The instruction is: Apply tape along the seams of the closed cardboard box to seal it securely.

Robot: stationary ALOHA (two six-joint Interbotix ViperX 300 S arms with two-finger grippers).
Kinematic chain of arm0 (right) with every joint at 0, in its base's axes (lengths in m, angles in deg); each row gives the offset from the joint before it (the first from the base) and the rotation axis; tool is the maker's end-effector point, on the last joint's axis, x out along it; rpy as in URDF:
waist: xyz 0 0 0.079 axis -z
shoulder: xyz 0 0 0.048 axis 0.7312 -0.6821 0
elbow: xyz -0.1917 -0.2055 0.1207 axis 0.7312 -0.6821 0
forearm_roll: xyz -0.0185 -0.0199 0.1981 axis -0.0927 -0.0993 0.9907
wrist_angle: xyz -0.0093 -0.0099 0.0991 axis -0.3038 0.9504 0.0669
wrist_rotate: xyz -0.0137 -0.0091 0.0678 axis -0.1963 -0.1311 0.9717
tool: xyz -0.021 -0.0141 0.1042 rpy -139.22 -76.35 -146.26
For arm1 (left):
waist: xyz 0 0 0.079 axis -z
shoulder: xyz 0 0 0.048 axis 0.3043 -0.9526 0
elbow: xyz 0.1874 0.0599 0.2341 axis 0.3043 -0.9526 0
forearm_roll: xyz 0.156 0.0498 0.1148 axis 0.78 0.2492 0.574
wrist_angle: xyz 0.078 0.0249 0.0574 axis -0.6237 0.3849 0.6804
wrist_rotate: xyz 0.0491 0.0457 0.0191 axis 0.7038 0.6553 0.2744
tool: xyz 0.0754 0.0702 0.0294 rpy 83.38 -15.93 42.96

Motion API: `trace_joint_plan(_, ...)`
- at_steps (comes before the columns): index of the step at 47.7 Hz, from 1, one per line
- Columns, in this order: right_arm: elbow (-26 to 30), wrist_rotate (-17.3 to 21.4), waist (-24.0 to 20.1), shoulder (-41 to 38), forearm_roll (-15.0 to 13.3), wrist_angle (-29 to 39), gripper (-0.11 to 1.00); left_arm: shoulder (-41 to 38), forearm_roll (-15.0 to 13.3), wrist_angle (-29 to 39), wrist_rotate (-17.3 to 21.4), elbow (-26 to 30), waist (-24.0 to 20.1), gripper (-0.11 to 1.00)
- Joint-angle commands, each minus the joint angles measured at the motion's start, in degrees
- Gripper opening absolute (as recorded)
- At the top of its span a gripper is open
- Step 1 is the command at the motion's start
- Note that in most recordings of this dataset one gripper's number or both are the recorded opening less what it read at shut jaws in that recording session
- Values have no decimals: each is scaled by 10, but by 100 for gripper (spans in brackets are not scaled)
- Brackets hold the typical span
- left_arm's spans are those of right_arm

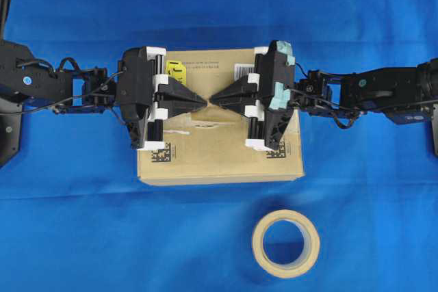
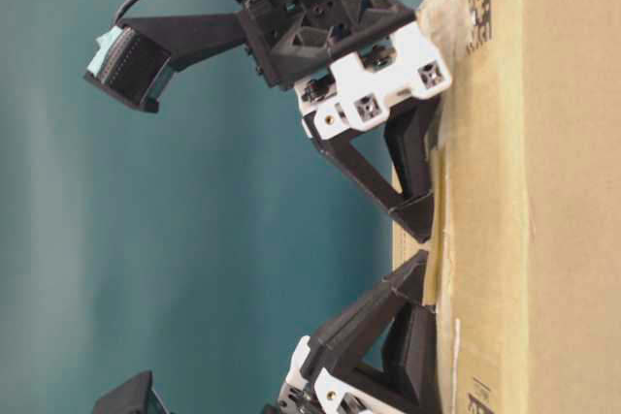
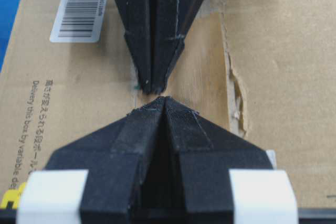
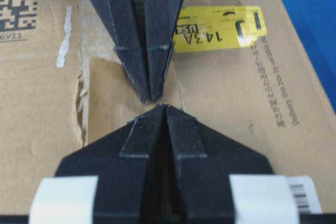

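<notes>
Blue table: cardboard box, tape roll

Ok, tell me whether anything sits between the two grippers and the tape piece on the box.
Nothing visible does. The left gripper and right gripper, both shut, point tip to tip right over the tape on the cardboard box.

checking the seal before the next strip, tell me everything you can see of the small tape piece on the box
The tape is a small, roughly square tan-beige piece, slightly ribbed like masking tape, lying flat near the middle of the cardboard box top. One edge borders torn, ragged cardboard. The shut left end effector and right end effector meet tip to tip over it, seemingly pressing it down. The seam beneath is hidden.
</notes>
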Motion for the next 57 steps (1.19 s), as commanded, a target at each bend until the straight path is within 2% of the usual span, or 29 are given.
trace_joint_plan(1,-9,1,-3,15,6,9,1,7,-1,4,-2,-9,-4,0)
trace_joint_plan(17,-70,1,-4,54,35,5,1,25,-1,5,-2,-40,-4,0)
trace_joint_plan(25,-84,0,-4,71,37,-9,1,32,-1,3,-2,-44,-4,0)
trace_joint_plan(32,-82,-8,-2,105,36,-14,1,62,3,2,0,-22,0,0)
trace_joint_plan(38,-73,-22,-2,149,30,-14,1,98,4,4,28,-3,8,0)
trace_joint_plan(44,-65,-39,-2,178,28,-14,1,127,4,4,32,12,17,0)
trace_joint_plan(57,-31,-46,-6,142,28,-12,1,96,4,0,31,32,48,0)
